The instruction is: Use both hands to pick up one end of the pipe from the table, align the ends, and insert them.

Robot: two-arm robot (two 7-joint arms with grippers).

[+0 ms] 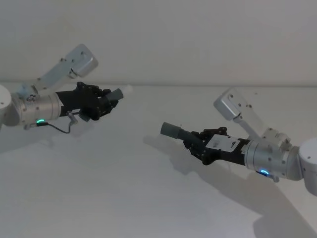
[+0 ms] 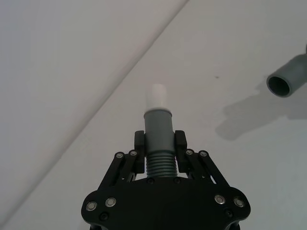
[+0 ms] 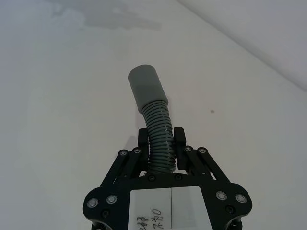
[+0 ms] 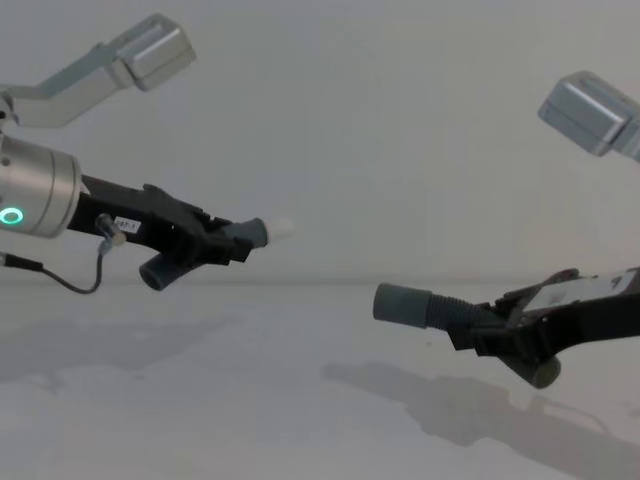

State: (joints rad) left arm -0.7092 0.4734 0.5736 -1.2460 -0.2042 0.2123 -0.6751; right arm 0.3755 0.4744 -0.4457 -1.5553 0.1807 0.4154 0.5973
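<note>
Both hose pieces are lifted off the white table. My left gripper is shut on the ribbed part of one pipe piece; its grey cuff and white tip stick out past the fingers. My right gripper is shut on the ribs of the other pipe piece, whose plain grey cuff points toward the left arm. In the chest view the white tip sits higher than the open cuff, with a wide gap between the two ends.
A pale grey wall rises behind the table's far edge. Shadows of both arms fall on the table surface below them. The right arm's open cuff shows in the left wrist view, off to one side.
</note>
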